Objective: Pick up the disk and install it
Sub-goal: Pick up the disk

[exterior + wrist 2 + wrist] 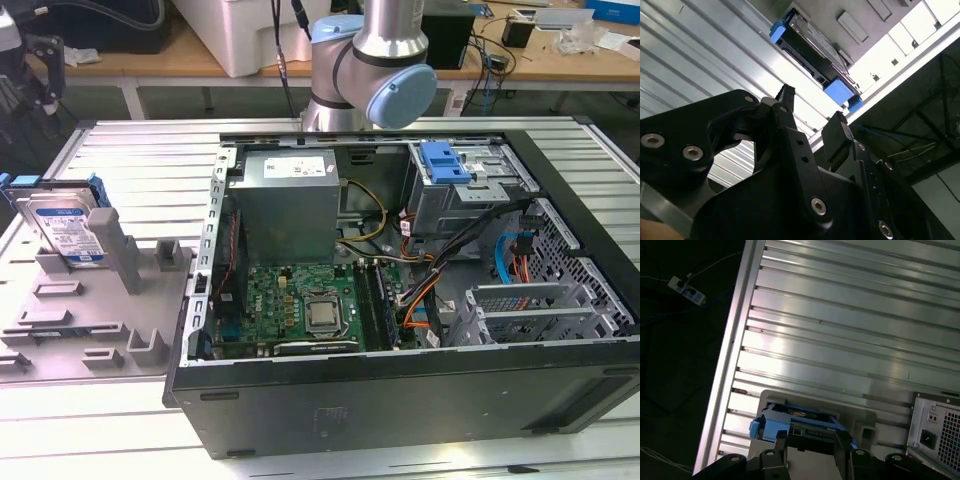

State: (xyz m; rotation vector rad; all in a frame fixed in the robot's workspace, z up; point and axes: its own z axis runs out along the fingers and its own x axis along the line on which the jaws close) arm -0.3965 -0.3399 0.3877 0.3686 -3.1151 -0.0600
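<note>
One arm [372, 58] on the rig, one tool, one disk. In both wrist views I read the tool [811, 104] [810, 436] as spread: its two fingers [790, 131] stand apart with nothing pinched between them. The disk [62, 228] stands on edge, leaning, in one grey holder [110, 300] on the ribbed metal desk [150, 160] at the exterior view's left, well apart from the single open computer case [400, 400]. Two blue carrier ends show on the disk [805, 45] in the second wrist view. The first wrist view has the disk [795, 421] near the finger ends; I cannot tell whether they touch. One blue latch [445, 162] sits atop the drive bay inside the case. One power strip [685, 287] lies on the floor beyond the desk edge.
</note>
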